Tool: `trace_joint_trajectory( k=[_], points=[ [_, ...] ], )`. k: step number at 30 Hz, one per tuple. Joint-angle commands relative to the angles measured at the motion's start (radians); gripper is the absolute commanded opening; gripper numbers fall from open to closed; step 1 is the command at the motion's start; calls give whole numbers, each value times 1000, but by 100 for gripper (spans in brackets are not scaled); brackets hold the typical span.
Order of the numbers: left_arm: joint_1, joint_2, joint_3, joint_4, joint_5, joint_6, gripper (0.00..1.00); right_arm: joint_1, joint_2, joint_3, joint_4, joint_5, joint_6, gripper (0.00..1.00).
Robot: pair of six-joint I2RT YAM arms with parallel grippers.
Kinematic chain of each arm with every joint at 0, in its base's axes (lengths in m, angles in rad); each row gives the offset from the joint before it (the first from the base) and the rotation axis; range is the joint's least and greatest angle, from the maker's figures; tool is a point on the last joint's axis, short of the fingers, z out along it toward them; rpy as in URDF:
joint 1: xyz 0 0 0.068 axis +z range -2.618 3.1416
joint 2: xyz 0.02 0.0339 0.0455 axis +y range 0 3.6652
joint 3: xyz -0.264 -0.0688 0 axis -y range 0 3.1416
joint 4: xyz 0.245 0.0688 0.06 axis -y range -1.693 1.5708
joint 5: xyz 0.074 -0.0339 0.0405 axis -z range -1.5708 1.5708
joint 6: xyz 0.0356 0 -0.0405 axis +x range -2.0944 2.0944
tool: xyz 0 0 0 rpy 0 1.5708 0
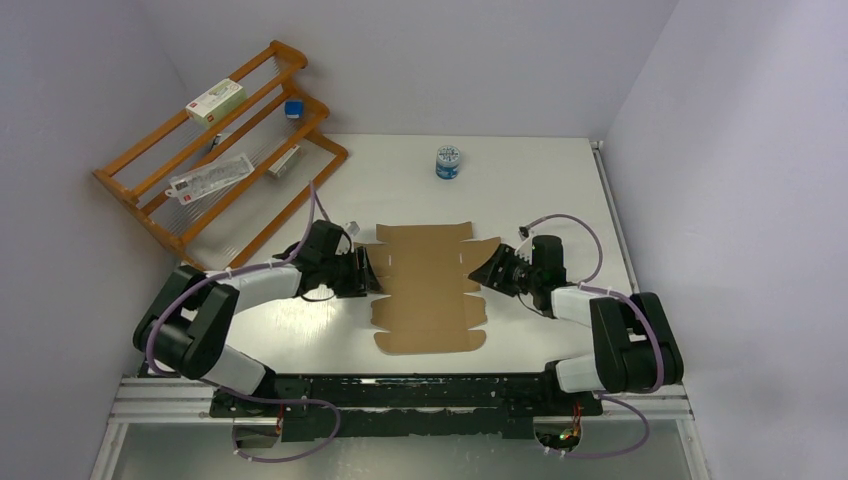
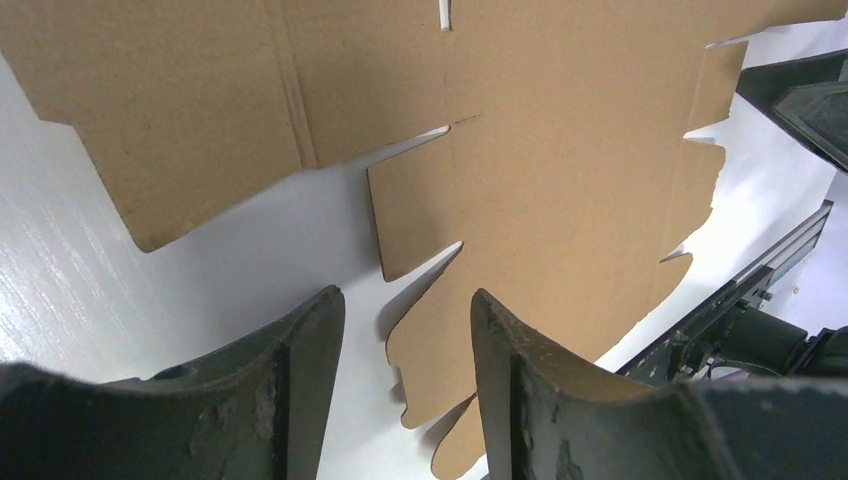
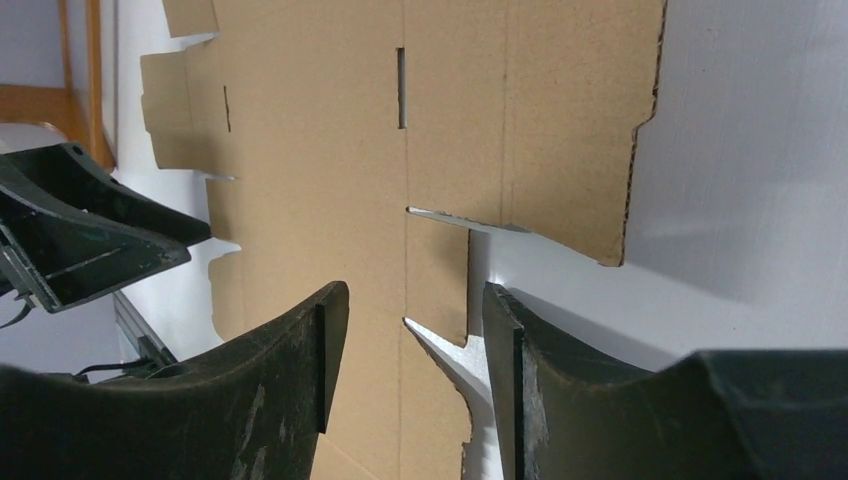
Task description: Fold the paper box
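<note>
The left tool (image 2: 407,305) stands spread wide at the paper box (image 2: 560,150) edge.

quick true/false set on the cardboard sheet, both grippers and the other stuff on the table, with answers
1. The paper box lies as a flat, unfolded sheet on the table. True.
2. The left gripper is shut on a flap. False: its fingers are apart at the sheet's left edge, clamping nothing.
3. The right gripper is open at the sheet's right edge. True.
4. The blue-and-white jar stands on the cardboard. False: it stands on the table beyond the sheet, apart from it.
5. The wooden rack is at the table's far right. False: it is at the far left.
</note>
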Motion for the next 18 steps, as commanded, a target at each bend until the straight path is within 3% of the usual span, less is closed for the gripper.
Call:
trace_joint_trajectory(
  k=[1, 10, 18],
  points=[
    [-1, 26, 2, 38, 29, 7, 54, -8, 27, -21, 37, -22, 7, 56],
    [-13, 72, 15, 88, 7, 8, 50, -7, 79, -16, 67, -52, 8, 53],
    [-39, 61, 48, 48, -54, 30, 33, -5, 53, 4, 34, -53, -5, 45]
  ],
)
